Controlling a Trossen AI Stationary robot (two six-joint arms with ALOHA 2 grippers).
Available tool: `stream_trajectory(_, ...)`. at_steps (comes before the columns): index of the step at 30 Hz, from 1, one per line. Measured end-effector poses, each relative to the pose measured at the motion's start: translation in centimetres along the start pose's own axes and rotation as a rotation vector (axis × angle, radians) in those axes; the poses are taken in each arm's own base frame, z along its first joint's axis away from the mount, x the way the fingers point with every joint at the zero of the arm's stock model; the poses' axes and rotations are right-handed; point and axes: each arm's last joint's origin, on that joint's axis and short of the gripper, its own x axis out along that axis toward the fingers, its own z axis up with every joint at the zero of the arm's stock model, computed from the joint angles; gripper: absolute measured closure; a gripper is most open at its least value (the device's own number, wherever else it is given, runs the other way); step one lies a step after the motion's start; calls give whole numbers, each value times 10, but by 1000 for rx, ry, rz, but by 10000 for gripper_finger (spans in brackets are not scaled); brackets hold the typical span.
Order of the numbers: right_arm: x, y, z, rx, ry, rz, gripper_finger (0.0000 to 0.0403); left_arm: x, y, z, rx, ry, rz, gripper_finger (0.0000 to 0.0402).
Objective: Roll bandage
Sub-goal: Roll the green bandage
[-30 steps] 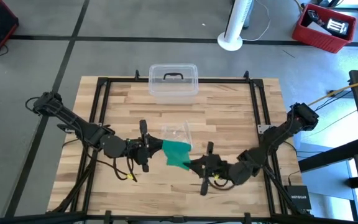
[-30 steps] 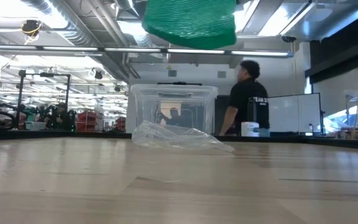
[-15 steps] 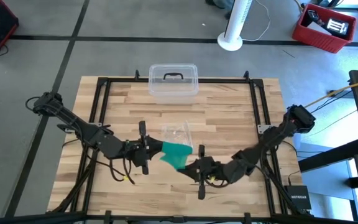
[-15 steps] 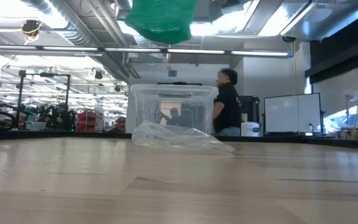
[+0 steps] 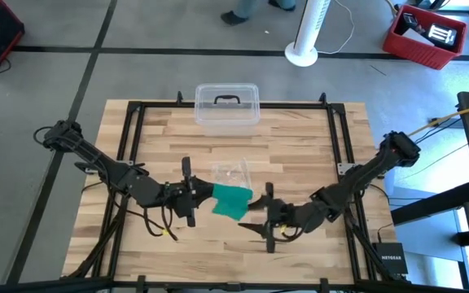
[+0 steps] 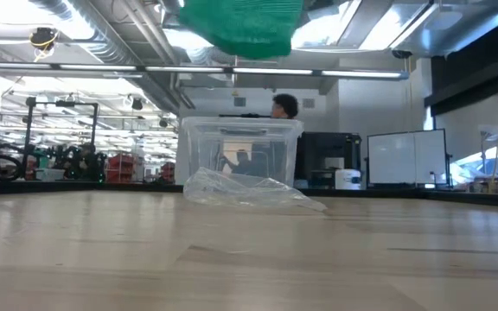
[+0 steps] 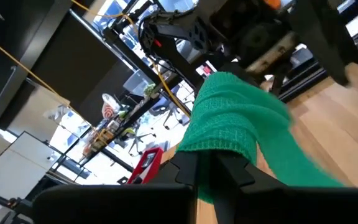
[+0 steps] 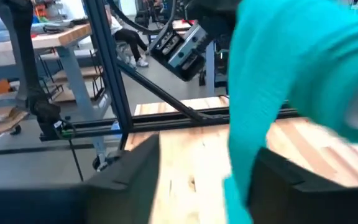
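Left arm reaches in from the table's left edge; left gripper (image 5: 204, 194) sits at mid-table, fingers (image 7: 194, 171) clamped tight on the near end of the bandage (image 5: 232, 201). The bandage is a teal-green bunched wad, held up off the wooden table (image 5: 300, 146): in the low view it hangs at the top of the picture, well above the boards. It sits between the two grippers, touching the left one. In the left wrist view the fabric runs out from between the pinched fingertips and spreads wider farther off. Just behind the bandage, toward the far side, a crinkled clear plastic wrapper (image 5: 232, 172) lies flat on the table, and a clear lidded box (image 5: 227, 106) stands at the far edge. Right gripper (image 5: 255, 213) is just beside the bandage's right side, jaws spread apart, nothing clamped; in the right wrist view the teal fabric hangs in the gap between its fingers (image 8: 126, 171), and I can't tell if it brushes either one. A person (image 6: 285, 108) shows behind the box in the low view.
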Motion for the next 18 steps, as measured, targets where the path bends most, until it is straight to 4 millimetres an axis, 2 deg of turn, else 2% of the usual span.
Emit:
stream_trajectory(3, -12, -6, 9, -18, 27, -9, 146, 0, 1, 2, -16, -15, 11, 389)
stream_trajectory(7, -22, -13, 10, -60, 99, -26, 114, 1, 5, 3, -9, -30, 34, 389)
stream_trajectory(12, -32, -20, 9, -78, 172, -50, 107, 4, 10, 3, -6, -44, 61, 389)
stream_trajectory(18, -23, -18, -6, -100, 144, -52, 107, 8, 12, 1, -13, -36, 68, 389)
